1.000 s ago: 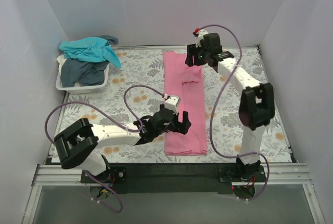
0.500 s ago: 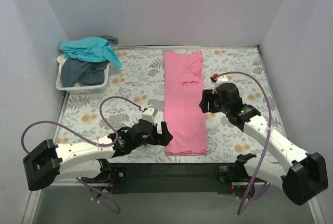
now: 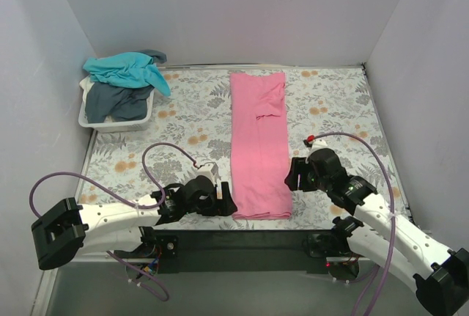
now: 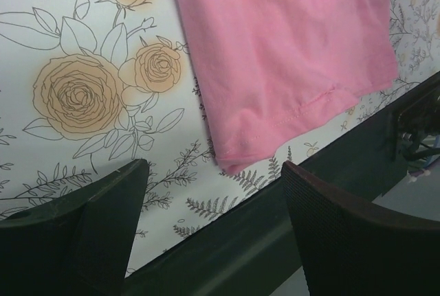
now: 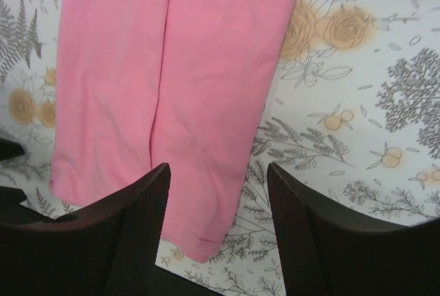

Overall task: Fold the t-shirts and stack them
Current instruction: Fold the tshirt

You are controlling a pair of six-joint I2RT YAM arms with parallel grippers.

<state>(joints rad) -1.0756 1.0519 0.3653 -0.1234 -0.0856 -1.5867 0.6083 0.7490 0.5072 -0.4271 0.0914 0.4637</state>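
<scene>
The pink t-shirt (image 3: 259, 144) lies flat on the table as a long narrow strip, sleeves folded in, running from the back to the near edge. My left gripper (image 3: 223, 200) is open and empty, just left of the shirt's near left corner (image 4: 234, 162). My right gripper (image 3: 293, 174) is open and empty, just right of the shirt's near right edge, above its corner (image 5: 203, 248). The teal t-shirt (image 3: 126, 69) and the slate grey-blue t-shirt (image 3: 117, 100) lie crumpled in the white basket (image 3: 94, 120).
The basket stands at the back left by the left wall. The table has a floral cloth (image 3: 330, 111). Its dark near edge (image 4: 289, 227) lies right under my left gripper. White walls close in the left, back and right.
Both arms have come down to the shirt's near end: the right gripper pulled back from the far collar area to the near right edge, and the left moved to the near left corner.
</scene>
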